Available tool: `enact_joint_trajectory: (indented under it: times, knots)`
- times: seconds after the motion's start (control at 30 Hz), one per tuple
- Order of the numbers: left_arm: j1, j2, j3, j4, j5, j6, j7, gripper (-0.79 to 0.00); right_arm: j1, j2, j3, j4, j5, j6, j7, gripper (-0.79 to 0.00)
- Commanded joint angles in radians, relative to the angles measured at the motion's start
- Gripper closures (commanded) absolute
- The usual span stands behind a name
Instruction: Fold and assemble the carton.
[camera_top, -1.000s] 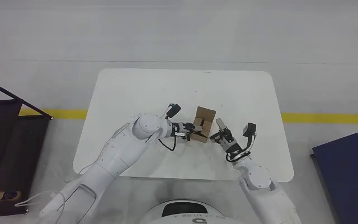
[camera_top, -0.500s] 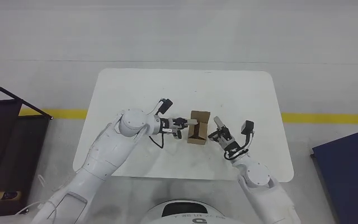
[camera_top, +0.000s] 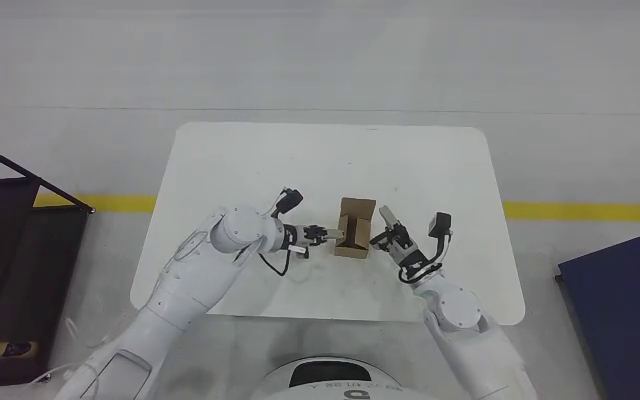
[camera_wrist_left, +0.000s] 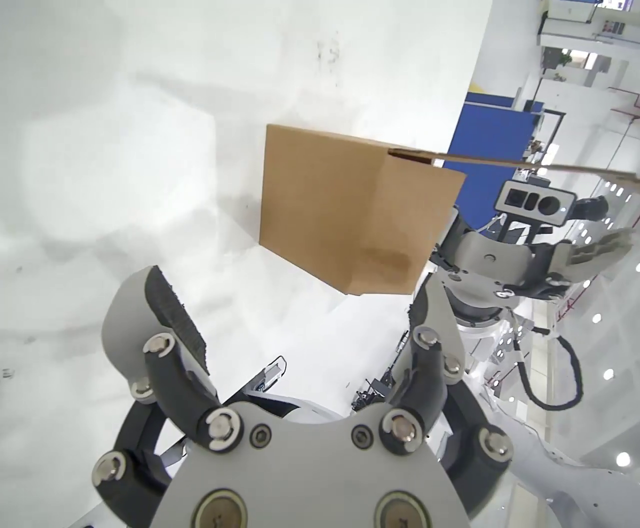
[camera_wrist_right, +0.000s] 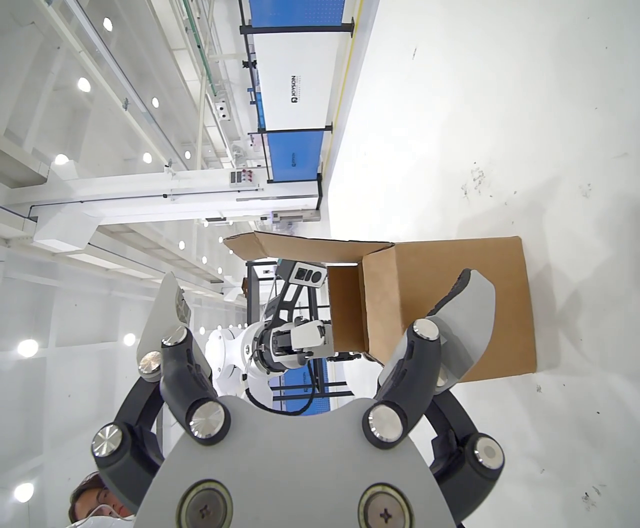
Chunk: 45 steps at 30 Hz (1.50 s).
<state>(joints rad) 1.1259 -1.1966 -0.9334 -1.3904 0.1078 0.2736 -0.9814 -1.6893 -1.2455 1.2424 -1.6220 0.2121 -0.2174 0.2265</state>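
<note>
The brown carton (camera_top: 354, 226) stood on the white table (camera_top: 240, 170), a little toward the robot's edge and roughly midway across. It sat between the 2 grippers. Its mouth faced up, unsealed, and the brown inside walls showed in the right wrist view (camera_wrist_right: 450, 300). 1 long flap rose straight from the wall on the far side from the robot, and a shorter flap stood at the wall that faced the left arm. From the left wrist view the carton (camera_wrist_left: 340, 220) showed 1 plain closed wall with its short flap standing up from the top edge, and the thin edge of the long flap running off above them.

The left gripper (camera_top: 318, 236) was low over the table, just beside the carton's left wall, with its fingers spread wide and nothing between them. In its own view (camera_wrist_left: 292, 297) the box lay ahead of the pads, a strip of bare table in between.

The right gripper (camera_top: 385, 233) was on the other side, close against the carton's right wall, also spread wide and gripping nothing (camera_wrist_right: 320, 285). 1 finger (camera_wrist_right: 467, 305) lay across the outside of that wall; it seemed to rest on the cardboard, though contact could not be confirmed. The other finger stood clear, above the level of the open mouth.

A blue panel (camera_top: 605, 300) lay on the floor off to the robot's right.
</note>
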Motion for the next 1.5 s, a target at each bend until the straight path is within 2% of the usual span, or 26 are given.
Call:
enact_joint_trajectory:
  times: [0.0,0.03,0.07,0.17,0.27,0.33,0.37,0.5,0.6,0.7,1.1,1.13,1.2,1.23,1.27,1.47]
  knots:
    - [-0.018,-0.006,0.020,0.018,0.003,0.001,0.004,-0.785,0.004,-0.001,-0.005,0.003,0.000,0.002,0.001,-0.785]
    - [-0.028,-0.009,0.031,0.026,0.007,0.000,0.006,-0.782,0.006,-0.002,-0.007,0.004,0.000,0.003,0.001,-0.785]
    - [-0.037,-0.012,0.040,0.037,0.007,0.000,0.008,-0.742,0.007,-0.002,-0.008,0.005,0.000,0.003,0.001,-0.785]
    - [-0.063,-0.021,0.068,0.063,0.015,0.008,0.002,-0.733,0.007,-0.003,-0.011,0.007,0.003,0.001,0.002,-0.785]
    - [-0.083,-0.028,0.086,0.074,0.007,0.017,-0.003,-0.600,0.004,-0.004,-0.011,0.008,0.005,-0.002,0.000,-0.785]
    - [-0.093,-0.032,0.095,0.079,0.008,0.018,-0.004,-0.409,0.002,-0.004,-0.010,0.008,0.009,-0.006,0.000,-0.785]
    - [-0.097,-0.033,0.099,0.081,0.009,0.019,-0.005,-0.357,0.000,-0.004,-0.010,0.008,0.011,-0.007,0.000,-0.785]
    - [-0.109,-0.036,0.107,0.085,0.013,0.026,-0.010,-0.225,-0.002,-0.005,-0.011,0.009,0.013,-0.013,0.003,-0.785]
    - [-0.115,-0.036,0.108,0.084,0.013,0.028,-0.012,-0.077,0.001,-0.006,-0.015,0.011,0.014,-0.010,0.005,-0.785]
    - [-0.117,-0.037,0.109,0.081,0.013,0.030,-0.014,0.000,0.006,-0.007,-0.020,0.014,0.012,-0.008,0.008,-0.785]
    - [-0.132,-0.038,0.117,0.057,0.021,0.040,-0.028,0.000,0.009,-0.007,-0.010,0.013,0.009,-0.005,0.007,-0.785]
    - [-0.134,-0.038,0.117,0.053,0.022,0.040,-0.031,-0.132,0.009,-0.007,-0.007,0.011,0.009,-0.004,0.005,-0.785]
    - [-0.139,-0.037,0.119,0.049,0.029,0.038,-0.036,-0.594,0.007,-0.005,0.002,0.008,0.003,0.002,0.004,-0.785]
    - [-0.141,-0.037,0.118,0.044,0.030,0.034,-0.037,-0.763,0.006,-0.004,0.010,0.004,0.000,0.003,0.003,-0.785]
    - [-0.142,-0.036,0.116,0.040,0.031,0.030,-0.036,-0.785,0.003,-0.003,0.017,-0.001,0.000,0.004,0.003,-0.785]
    - [-0.124,-0.025,0.069,0.006,0.010,-0.007,-0.015,-0.785,-0.009,0.005,0.055,-0.021,-0.023,0.024,0.031,-0.785]
